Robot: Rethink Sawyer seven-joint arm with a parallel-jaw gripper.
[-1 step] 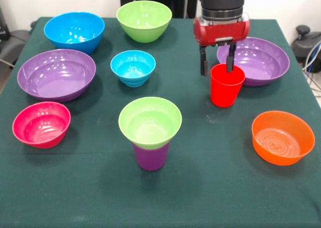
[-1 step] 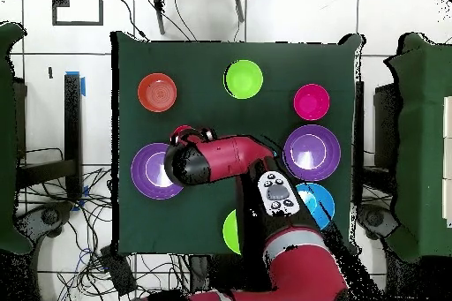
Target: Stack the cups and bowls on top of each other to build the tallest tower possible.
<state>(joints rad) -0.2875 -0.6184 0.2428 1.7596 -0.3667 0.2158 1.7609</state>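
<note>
Red cup (image 1: 226, 85) stands upright on the bench (image 1: 210, 188) beside a purple bowl (image 1: 261, 60); the tool (image 1: 216, 63) straddles its rim, one finger inside, not yet clamped for lifting toward the tower (image 1: 150, 133) of lime bowl on purple cup

Plenty of open worktop (image 1: 215, 153) between the green-bowl-on-purple-cup stack (image 1: 150, 133) and the orange bowl (image 1: 283, 137). Red cup (image 1: 226, 85) sits just in front of the wide purple bowl (image 1: 258, 60), so that side's tight.
</note>
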